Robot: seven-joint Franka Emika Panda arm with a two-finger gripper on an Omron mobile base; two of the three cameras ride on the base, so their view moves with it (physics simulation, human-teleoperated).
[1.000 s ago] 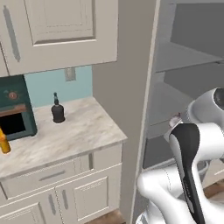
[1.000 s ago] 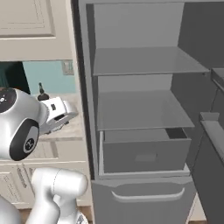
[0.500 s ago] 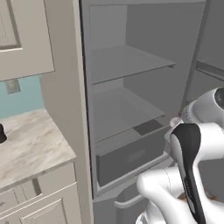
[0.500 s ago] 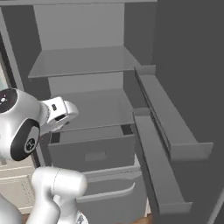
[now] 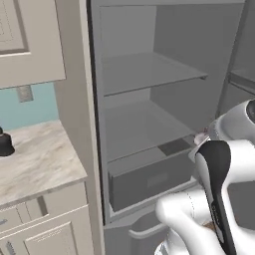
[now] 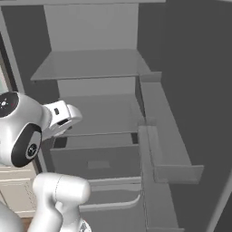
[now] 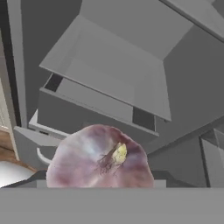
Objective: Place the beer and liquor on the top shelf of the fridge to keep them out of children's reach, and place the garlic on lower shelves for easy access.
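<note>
Garlic: pale pinkish-white bulb with purple streaks and a small yellowish tip, seen large at the bottom of the hand view, right at the gripper's end and well short of any shelf.
Hold: seemingly carried by the white two-finger gripper, jaws part-way open to about the bulb's width; fingertips hidden behind the bulb, so contact judged rather than seen.
Reason for hold: probably carried toward the lower shelves, as the task asks for easy access.
Fridge: tall dark-grey cabinet, door open, facing the arm; interior open in both base views.
Top shelf of the fridge: uppermost flat grey plate, bare; kept for the two bottles.
Lower shelf: grey plate under it, nothing on it; likely landing place for the bulb.
Drawer box: grey box below that shelf, closed front; contents hidden.
Door bins: long grey trays on the open door, nothing visible in them.
Liquor: squat black bottle at the left edge of the left base view, on the pale marbled countertop, well apart from the fridge.
Progress: neither shelf loaded yet; garlic leg in hand, judged midway.
</note>
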